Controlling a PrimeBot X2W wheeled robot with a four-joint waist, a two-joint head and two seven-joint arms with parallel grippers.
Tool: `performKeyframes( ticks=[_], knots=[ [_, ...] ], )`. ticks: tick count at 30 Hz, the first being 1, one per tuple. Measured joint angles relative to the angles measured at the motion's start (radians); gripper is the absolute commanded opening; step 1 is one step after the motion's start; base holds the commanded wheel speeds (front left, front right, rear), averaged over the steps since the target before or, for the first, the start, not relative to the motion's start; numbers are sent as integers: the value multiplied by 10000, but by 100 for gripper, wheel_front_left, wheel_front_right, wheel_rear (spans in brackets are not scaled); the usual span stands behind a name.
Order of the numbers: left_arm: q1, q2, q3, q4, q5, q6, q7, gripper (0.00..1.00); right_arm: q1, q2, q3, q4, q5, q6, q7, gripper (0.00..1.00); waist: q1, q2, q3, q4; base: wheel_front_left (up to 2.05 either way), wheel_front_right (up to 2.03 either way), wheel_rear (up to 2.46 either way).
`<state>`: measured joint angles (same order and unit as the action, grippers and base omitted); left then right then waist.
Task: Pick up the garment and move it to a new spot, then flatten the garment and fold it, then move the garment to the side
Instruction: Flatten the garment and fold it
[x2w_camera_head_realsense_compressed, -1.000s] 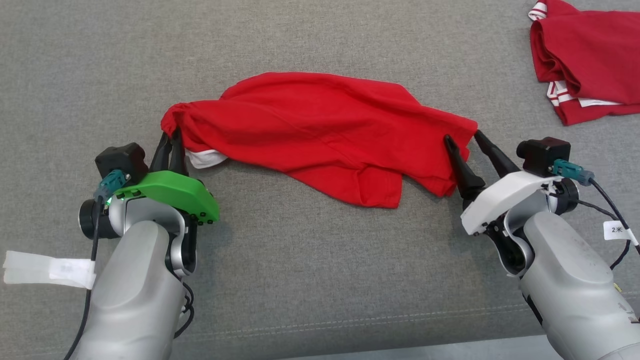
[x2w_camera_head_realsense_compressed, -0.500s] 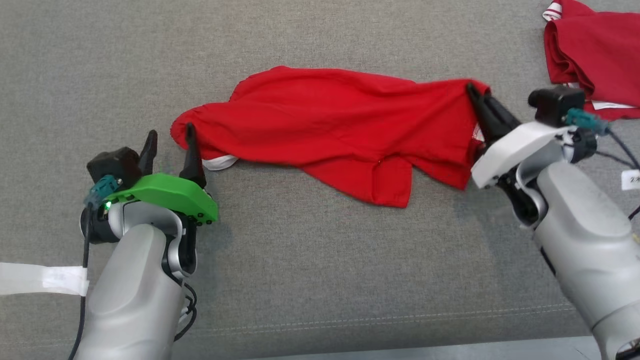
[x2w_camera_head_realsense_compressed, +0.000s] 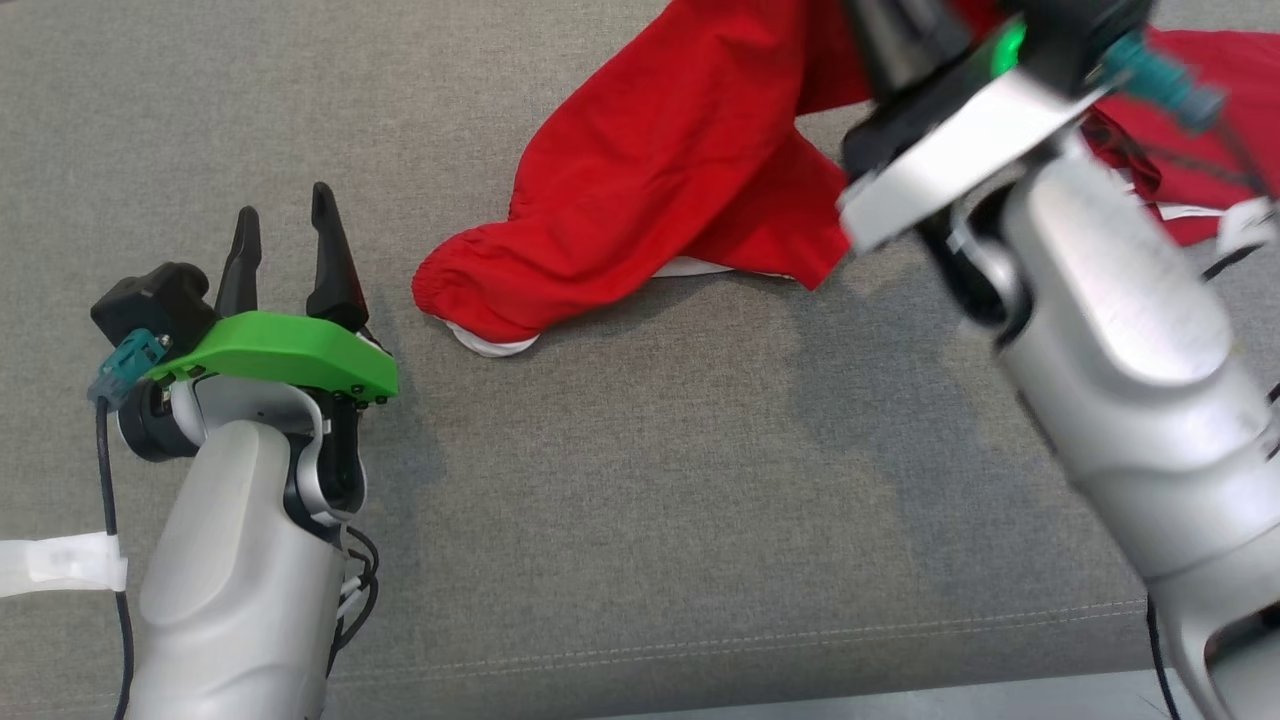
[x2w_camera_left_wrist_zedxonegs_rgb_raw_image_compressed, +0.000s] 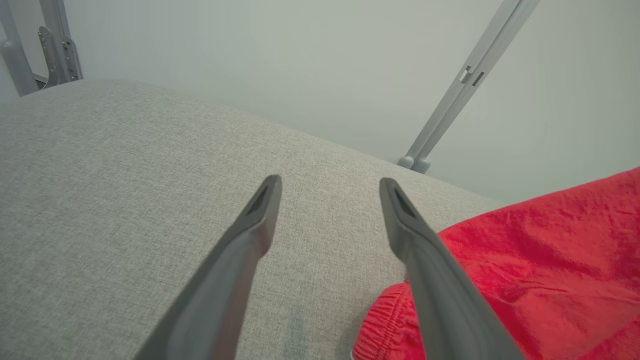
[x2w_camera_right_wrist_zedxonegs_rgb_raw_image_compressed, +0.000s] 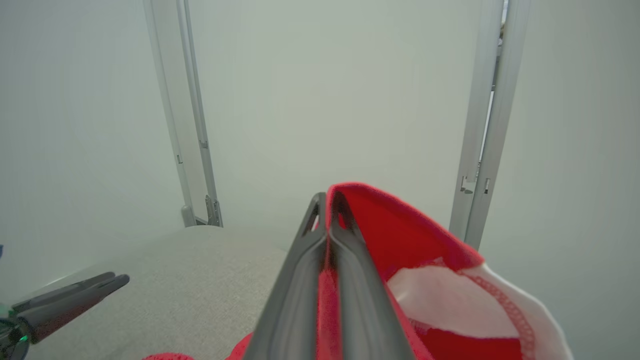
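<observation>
The garment (x2w_camera_head_realsense_compressed: 660, 180), red shorts with a white lining, hangs from its right end, while its elastic left end (x2w_camera_head_realsense_compressed: 470, 300) rests on the grey cushion (x2w_camera_head_realsense_compressed: 640, 480). My right gripper (x2w_camera_head_realsense_compressed: 900, 30), blurred near the head view's top edge, is raised and shut on the fabric. In the right wrist view its fingers (x2w_camera_right_wrist_zedxonegs_rgb_raw_image_compressed: 327, 200) pinch the garment's red hem (x2w_camera_right_wrist_zedxonegs_rgb_raw_image_compressed: 400, 230). My left gripper (x2w_camera_head_realsense_compressed: 284, 205) stands open to the left of the garment, apart from it. The left wrist view shows the left gripper (x2w_camera_left_wrist_zedxonegs_rgb_raw_image_compressed: 330, 182) with nothing between its fingers and the garment (x2w_camera_left_wrist_zedxonegs_rgb_raw_image_compressed: 540, 260) beside its right finger.
A second red garment (x2w_camera_head_realsense_compressed: 1210, 170) with white trim lies at the far right, partly behind my right arm. The cushion's front seam (x2w_camera_head_realsense_compressed: 700, 640) runs near the bottom. Metal frame posts (x2w_camera_right_wrist_zedxonegs_rgb_raw_image_compressed: 195, 125) stand behind the cushion against a pale wall.
My left gripper opened and let go of the garment's left end. My right gripper shut on the right end and lifted it, dragging the garment rightward. The camera has also shifted.
</observation>
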<state>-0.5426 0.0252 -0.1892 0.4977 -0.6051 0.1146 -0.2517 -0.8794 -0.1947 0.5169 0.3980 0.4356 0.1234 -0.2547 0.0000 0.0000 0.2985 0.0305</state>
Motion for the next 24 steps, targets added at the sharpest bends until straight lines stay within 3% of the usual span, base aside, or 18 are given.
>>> performKeyframes(
  ticks=[6, 8, 15, 20, 24],
  knots=[
    [263, -4, 299, -286, 25, 2, -2, 100, 2743, -176, 2955, -295, 364, 12, 4, 0, 0, 0, -14, -102, 0, 0, 0],
    [413, -4, 454, -330, 77, 2, 0, 100, 3617, -401, 3490, -293, 472, 12, 4, 0, 0, 0, -6, -201, 0, 0, 0],
    [504, -4, 612, -656, 422, 2, -2, 100, 4719, -1229, 3377, -502, 619, 12, 4, 0, 0, 0, 30, -801, 0, 0, 0],
    [503, -2, 313, -683, 573, -94, 0, 100, 4835, -2067, 3977, -240, -253, 12, 4, 0, 0, 0, 20, -1236, 0, 0, 0],
    [502, 2, -94, -640, 575, -192, 0, 100, 5000, -2318, 4240, 117, -725, 13, 4, 0, 0, 0, 18, -1537, 0, 0, 0]
  ],
)
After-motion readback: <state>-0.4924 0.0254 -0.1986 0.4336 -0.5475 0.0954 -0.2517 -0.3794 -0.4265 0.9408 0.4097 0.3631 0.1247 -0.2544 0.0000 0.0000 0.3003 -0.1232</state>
